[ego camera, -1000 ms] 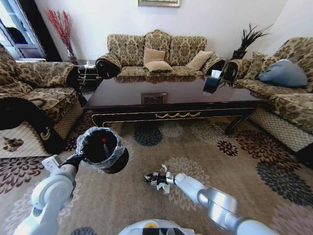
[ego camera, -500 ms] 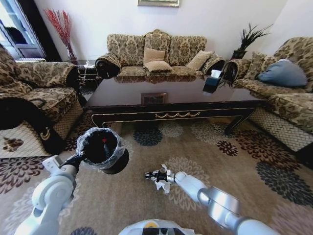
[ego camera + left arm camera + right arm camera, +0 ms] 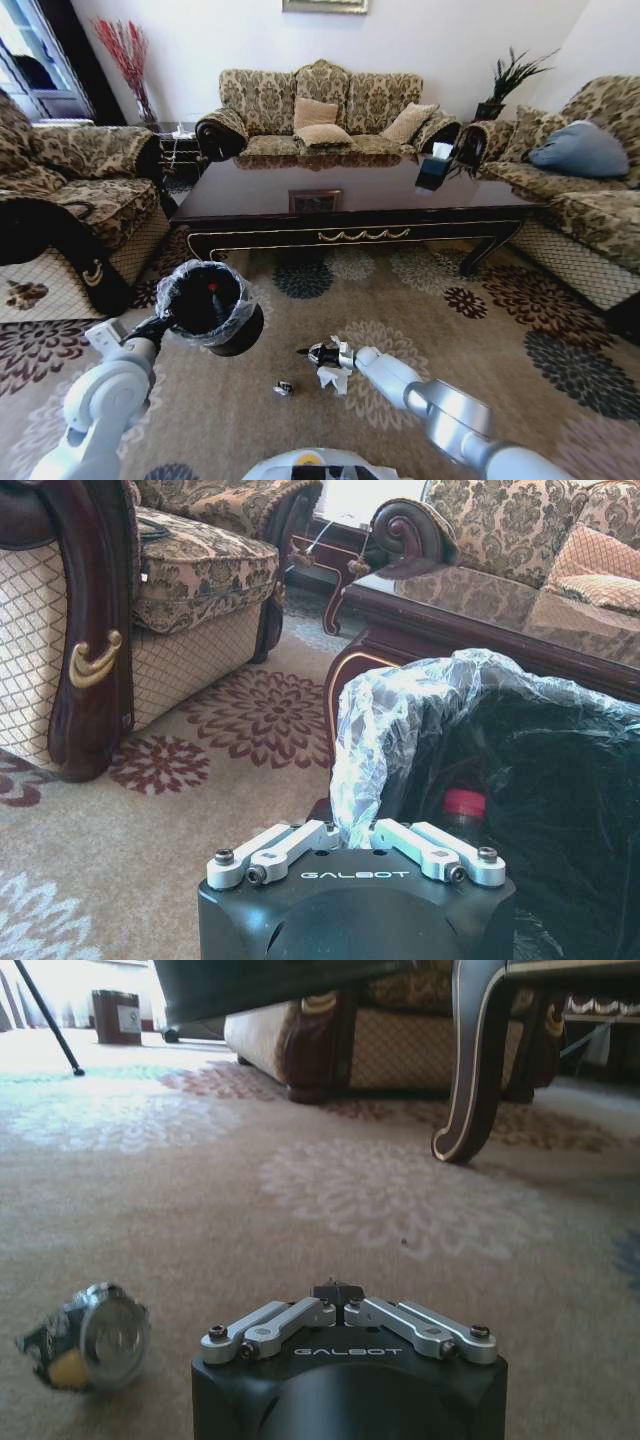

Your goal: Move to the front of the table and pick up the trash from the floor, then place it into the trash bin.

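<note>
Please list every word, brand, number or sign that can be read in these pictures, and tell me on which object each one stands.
"GALBOT": on the black body of the left gripper, which is clamped on the liner of the trash bin.
"GALBOT": on the black body of the right gripper, low over the carpet.
The crushed can on the carpet: any print is too blurred to read.
The label on the far brown box: too small to read.

A dark glossy wooden coffee table (image 3: pixel 350 200) carries gold scroll ornament on its apron. The round black trash bin (image 3: pixel 215 305) wears a crinkly clear plastic liner, with a red bottle cap (image 3: pixel 463 802) inside. The beige carpet (image 3: pixel 500 330) shows maroon, navy and cream floral medallions. A crumpled white tissue (image 3: pixel 331 378) hangs from the right gripper, beside a silver, dark-printed crushed can (image 3: pixel 88 1334).
</note>
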{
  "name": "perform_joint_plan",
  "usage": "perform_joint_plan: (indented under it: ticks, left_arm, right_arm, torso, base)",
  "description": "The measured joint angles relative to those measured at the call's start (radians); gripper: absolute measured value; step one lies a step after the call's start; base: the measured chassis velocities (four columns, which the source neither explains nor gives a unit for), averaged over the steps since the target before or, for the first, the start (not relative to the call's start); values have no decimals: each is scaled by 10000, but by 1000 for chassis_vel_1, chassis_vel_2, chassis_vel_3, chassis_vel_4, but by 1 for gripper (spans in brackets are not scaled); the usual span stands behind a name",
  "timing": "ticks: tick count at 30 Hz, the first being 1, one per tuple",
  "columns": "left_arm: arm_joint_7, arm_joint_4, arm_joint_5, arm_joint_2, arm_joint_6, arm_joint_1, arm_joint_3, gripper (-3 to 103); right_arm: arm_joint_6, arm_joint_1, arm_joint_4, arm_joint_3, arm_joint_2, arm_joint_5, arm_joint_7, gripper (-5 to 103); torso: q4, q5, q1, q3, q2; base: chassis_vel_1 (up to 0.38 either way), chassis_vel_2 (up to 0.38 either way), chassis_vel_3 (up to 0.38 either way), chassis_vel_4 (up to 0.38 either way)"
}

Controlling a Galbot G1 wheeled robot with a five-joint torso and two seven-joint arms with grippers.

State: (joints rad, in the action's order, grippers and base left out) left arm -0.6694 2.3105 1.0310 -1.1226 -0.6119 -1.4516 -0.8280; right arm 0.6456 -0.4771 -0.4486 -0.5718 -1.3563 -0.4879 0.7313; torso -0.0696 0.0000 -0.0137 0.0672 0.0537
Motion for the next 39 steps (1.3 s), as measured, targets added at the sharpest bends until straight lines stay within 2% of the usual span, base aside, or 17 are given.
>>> perform_joint_plan:
  ticks: [3, 4, 6, 8, 9, 12, 16, 18, 21, 23, 26, 27, 30, 32, 34, 39]
  left_arm:
    - [1, -12, -7, 0, 1, 12, 16, 3]
    - [1, -21, -16, 1, 3, 14, 26, 3]
    - [3, -40, -32, 6, 4, 12, 40, 3]
    - [5, -50, -38, 10, 4, 8, 43, 3]
    - [6, -61, -52, 14, 4, 5, 44, 3]
    - [6, -65, -62, 18, 4, -3, 46, 3]
    - [12, -65, -65, 28, 4, -46, 34, 3]
    - [11, -65, -67, 30, 4, -60, 22, 3]
    - [11, -65, -74, 32, 7, -75, -9, 3]
    - [11, -65, -74, 32, 11, -72, -12, 3]
    - [11, -65, -75, 33, 12, -40, -12, 3]
    - [11, -65, -75, 33, 12, -40, -12, 3]
    - [11, -71, -76, 27, 18, -13, -4, 3]
    - [11, -83, -75, 22, 19, -6, 3, 3]
    - [10, -111, -78, 8, 19, 11, 19, 3]
    - [8, -161, -101, -1, 22, 45, 58, 3]
  right_arm:
    - [73, -83, -376, -43, 139, -13, 1, 0]
    - [132, -192, -654, -103, 232, -20, 3, -3]
    - [192, -402, -1263, -308, 404, -46, -58, 8]
    - [207, -530, -1586, -458, 487, -49, -138, 8]
    - [224, -666, -1930, -640, 567, -29, -218, 18]
    - [287, -845, -2246, -896, 608, 65, -303, 24]
    - [377, -1044, -2153, -1117, 430, 487, -547, 45]
    - [381, -1065, -2135, -1152, 403, 526, -613, 45]
    - [382, -1091, -2152, -1335, 370, 566, -839, 61]
    - [382, -1092, -2132, -1378, 357, 586, -891, 61]
    - [369, -1091, -1829, -1431, 279, 766, -1040, 78]
    - [369, -1091, -1829, -1431, 279, 766, -1040, 78]
    - [338, -1090, -1409, -1370, 223, 957, -1092, 94]
    - [330, -1091, -1318, -1342, 223, 994, -1095, 94]
    - [335, -1133, -1173, -1230, 195, 1121, -1096, 99]
    - [361, -1245, -1155, -1059, 74, 963, -1122, 101]
  torso:
    - [0, 0, 0, -1, 0]
    - [-1, 0, 0, 0, 2]
    - [-2, -1, 0, -1, 2]
    - [-1, 0, 0, -1, 3]
    - [-1, 2, 0, -1, 3]
    - [0, 0, 0, -1, 3]
    - [-1, 0, 0, -1, 2]
    - [0, 0, 0, -1, 3]
    - [1, 0, 0, -1, 3]
    - [0, 0, 0, -1, 3]
    - [0, -1, 0, -1, 3]
    - [0, -1, 0, -1, 3]
    - [-1, 0, 0, -1, 3]
    - [-1, -1, 0, -1, 3]
    - [-2, -1, 0, -1, 3]
    - [0, -1, 0, 0, 2]
  base:
    - [0, 0, 0, 0]
    - [0, 0, 0, 0]
    - [0, 0, 0, 0]
    - [0, 0, 0, 0]
    - [0, 0, 0, 0]
    - [0, 0, 0, 0]
    - [0, 0, 0, 0]
    - [0, 0, 0, 0]
    - [0, 0, 0, 0]
    - [0, 0, 0, 0]
    - [0, 0, 0, 0]
    - [0, 0, 0, 0]
    - [0, 0, 0, 0]
    - [0, 0, 0, 0]
    - [0, 0, 0, 0]
    - [0, 0, 0, 0]
